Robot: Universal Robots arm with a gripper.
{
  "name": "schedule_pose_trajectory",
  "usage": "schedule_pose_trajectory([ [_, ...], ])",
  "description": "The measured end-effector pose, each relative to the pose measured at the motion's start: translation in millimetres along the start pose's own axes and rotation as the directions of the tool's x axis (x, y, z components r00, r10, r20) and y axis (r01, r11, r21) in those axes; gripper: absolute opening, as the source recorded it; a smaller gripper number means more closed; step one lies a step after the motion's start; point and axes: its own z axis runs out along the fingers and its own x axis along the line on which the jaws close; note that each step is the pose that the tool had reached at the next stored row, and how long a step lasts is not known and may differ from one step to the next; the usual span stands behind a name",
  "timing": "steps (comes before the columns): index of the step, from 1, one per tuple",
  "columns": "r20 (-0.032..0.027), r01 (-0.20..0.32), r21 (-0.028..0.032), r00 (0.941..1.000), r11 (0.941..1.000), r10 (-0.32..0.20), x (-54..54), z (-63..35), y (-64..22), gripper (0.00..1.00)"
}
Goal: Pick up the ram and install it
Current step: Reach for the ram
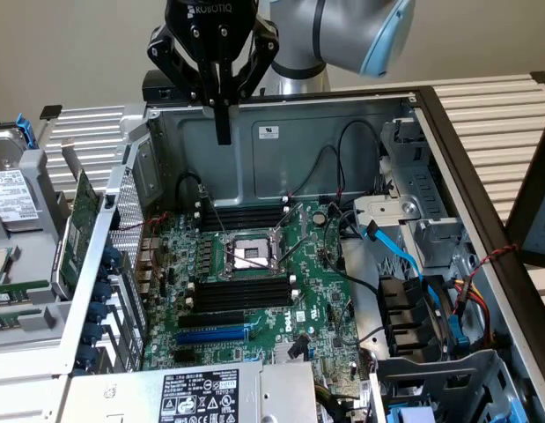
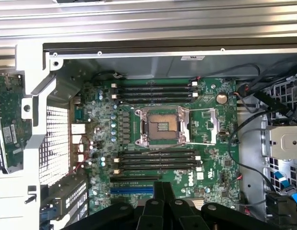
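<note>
- The ram (image 1: 77, 231) is a long, thin green board with a white label strip, and it stands on edge.
- It sits outside the case (image 1: 298, 167), against the case's wall at the exterior view's left, apart from the black slots (image 1: 239, 293).
- The gripper (image 1: 223, 132) hangs over the case, clenched and empty, well apart from the ram.

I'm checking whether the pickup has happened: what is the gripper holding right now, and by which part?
Nothing. The gripper hangs over the open case with its fingers shut together and nothing between them.
</note>
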Motion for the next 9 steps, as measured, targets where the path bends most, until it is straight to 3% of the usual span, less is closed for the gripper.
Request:
schedule_pose_trajectory([
  [9, -0.0005, 0.001, -0.0002, 1.0, 1.0, -0.001, 15.5, -0.2, -1.2, 0.11],
])
